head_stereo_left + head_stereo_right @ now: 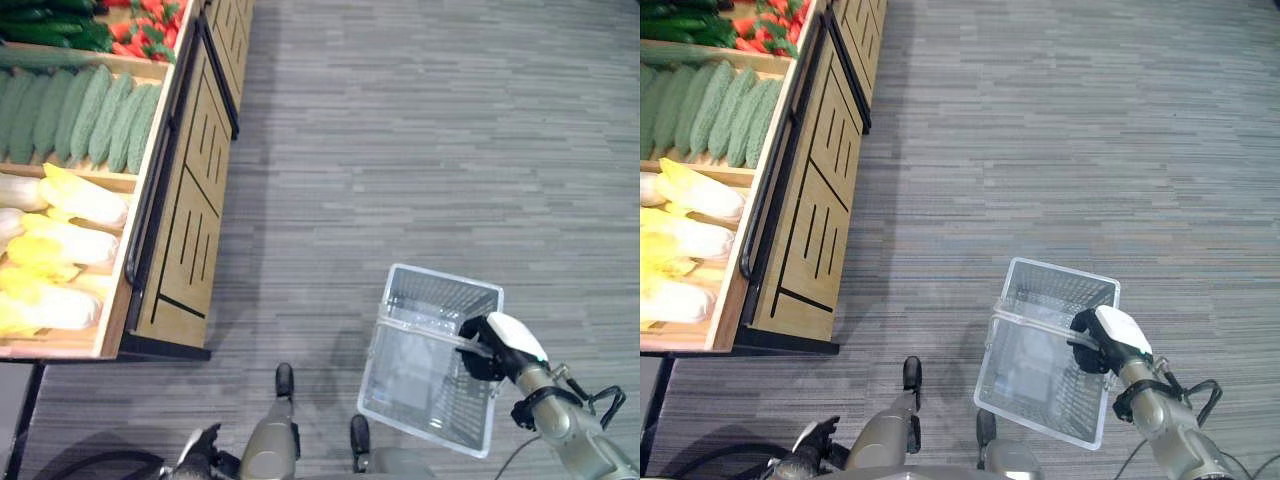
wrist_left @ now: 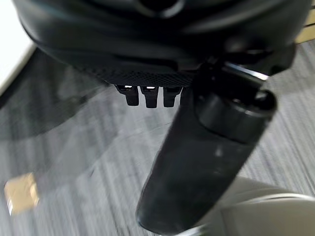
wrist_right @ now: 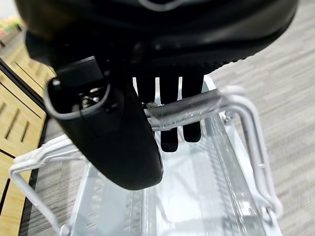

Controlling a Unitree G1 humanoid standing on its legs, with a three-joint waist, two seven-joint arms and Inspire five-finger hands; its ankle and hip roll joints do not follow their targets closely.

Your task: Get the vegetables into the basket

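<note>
My right hand [image 1: 497, 347] grips the handle [image 3: 197, 109] of the clear wire basket [image 1: 430, 360], which hangs below it over the grey floor [image 1: 420, 150]; my right wrist view shows the fingers [image 3: 170, 123] hooked under that handle, which the head views half hide behind the hand. The vegetables [image 1: 80, 115] lie well off to my left in the wooden display stand [image 1: 185, 230], cut off at the edge. My left hand [image 2: 147, 93] hangs low, fingers spread, holding nothing.
</note>
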